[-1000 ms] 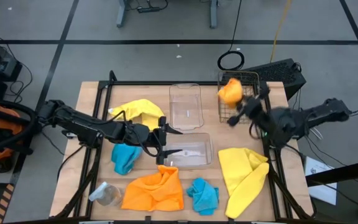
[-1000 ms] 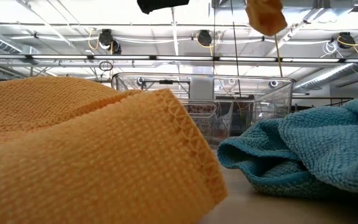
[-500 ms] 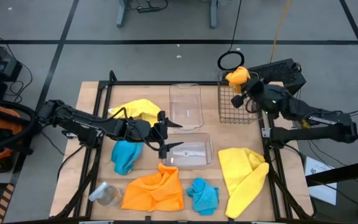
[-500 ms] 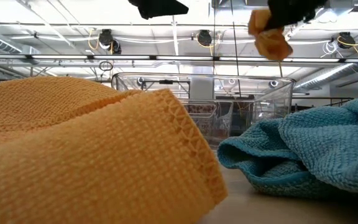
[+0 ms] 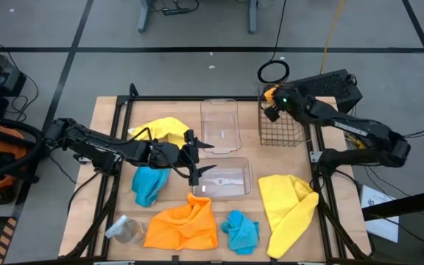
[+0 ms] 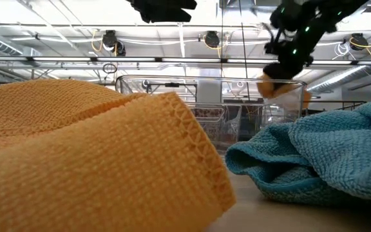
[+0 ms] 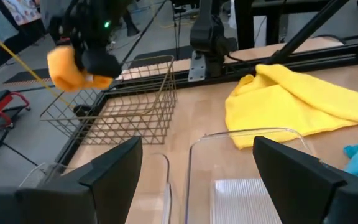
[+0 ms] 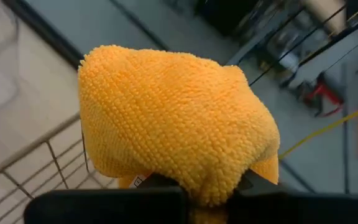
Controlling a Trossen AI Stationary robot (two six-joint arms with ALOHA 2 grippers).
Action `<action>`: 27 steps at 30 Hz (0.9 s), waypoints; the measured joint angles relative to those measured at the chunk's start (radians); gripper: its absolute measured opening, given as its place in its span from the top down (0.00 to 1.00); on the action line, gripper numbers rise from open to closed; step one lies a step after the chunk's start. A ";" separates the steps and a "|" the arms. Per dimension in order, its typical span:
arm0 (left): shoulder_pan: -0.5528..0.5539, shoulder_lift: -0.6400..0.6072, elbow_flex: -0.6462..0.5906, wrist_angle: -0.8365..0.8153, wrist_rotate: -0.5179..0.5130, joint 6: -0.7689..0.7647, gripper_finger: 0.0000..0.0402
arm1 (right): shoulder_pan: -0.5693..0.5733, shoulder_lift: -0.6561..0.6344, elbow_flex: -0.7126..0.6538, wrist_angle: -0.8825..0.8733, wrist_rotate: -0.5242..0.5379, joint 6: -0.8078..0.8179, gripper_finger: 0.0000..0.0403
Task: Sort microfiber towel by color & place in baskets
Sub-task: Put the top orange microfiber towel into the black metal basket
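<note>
- Wooden counter (image 5: 112, 132) carries yellow, orange and turquoise towels around two clear bins and a wire basket (image 5: 280, 121).
- Right gripper (image 5: 271, 96), clamped on a bunched orange towel (image 8: 173, 121), hangs over the wire basket's far corner.
- Left gripper (image 5: 197, 158) gapes wide above the near clear bin (image 5: 223, 179).

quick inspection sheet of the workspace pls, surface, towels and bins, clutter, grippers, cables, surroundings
surface: wooden table in a dark frame
job's things: yellow towels at the back left and front right; orange towel at the front; blue towels at and; two clear bins, nothing seen inside; wire basket at the back right
clutter: small clear jar
grippers: right gripper shut on a second orange towel above the wire basket's back edge; left gripper open, empty, at the near bin
cables: yellow cable and a black coil on the floor
surroundings: grey floor, ceiling lights; a person's leg seen in the background
</note>
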 joint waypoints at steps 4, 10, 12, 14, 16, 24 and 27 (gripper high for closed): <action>0.000 0.000 0.000 -0.014 0.000 -0.021 0.22 | -0.067 0.107 0.000 0.019 -0.079 0.002 0.95; 0.000 0.000 0.000 -0.037 0.000 -0.024 0.22 | -0.113 0.210 0.000 0.038 -0.127 0.025 0.95; 0.000 0.000 0.000 -0.060 0.000 -0.024 0.22 | -0.121 0.230 0.000 0.043 -0.130 0.038 0.95; -0.001 0.000 0.000 -0.079 0.000 -0.025 0.22 | -0.130 0.244 0.000 0.042 -0.130 0.039 0.94; -0.001 0.000 0.000 -0.088 0.000 -0.026 0.22 | -0.140 0.258 0.000 0.045 -0.128 0.042 0.92; -0.001 0.000 0.000 -0.092 0.000 -0.051 0.22 | -0.179 0.322 -0.001 0.038 -0.126 0.080 0.75; -0.001 0.000 0.000 -0.093 0.000 -0.051 0.22 | -0.178 0.340 -0.002 0.028 -0.124 0.073 0.68</action>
